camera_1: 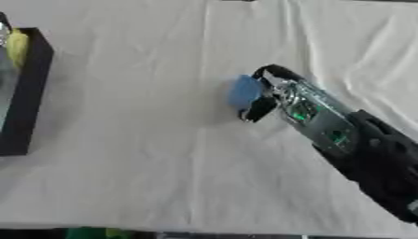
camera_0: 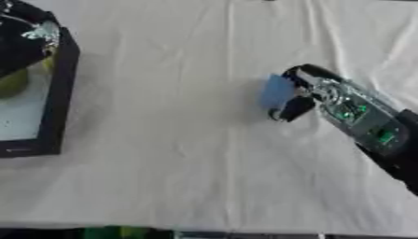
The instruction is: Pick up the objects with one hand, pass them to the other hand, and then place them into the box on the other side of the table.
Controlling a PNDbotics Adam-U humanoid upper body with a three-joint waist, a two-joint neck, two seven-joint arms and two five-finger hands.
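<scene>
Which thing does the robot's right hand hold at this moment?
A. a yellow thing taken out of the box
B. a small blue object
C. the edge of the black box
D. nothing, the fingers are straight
B: the right hand has its fingers curled round a small blue object over the white cloth, far from the black box at the table's left side.

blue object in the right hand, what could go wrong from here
The right hand pinches the blue object only at its edge, so it might slip during the pass. The left hand sits over the black box far to the left, so the handover means a long carry across the white cloth.
</scene>
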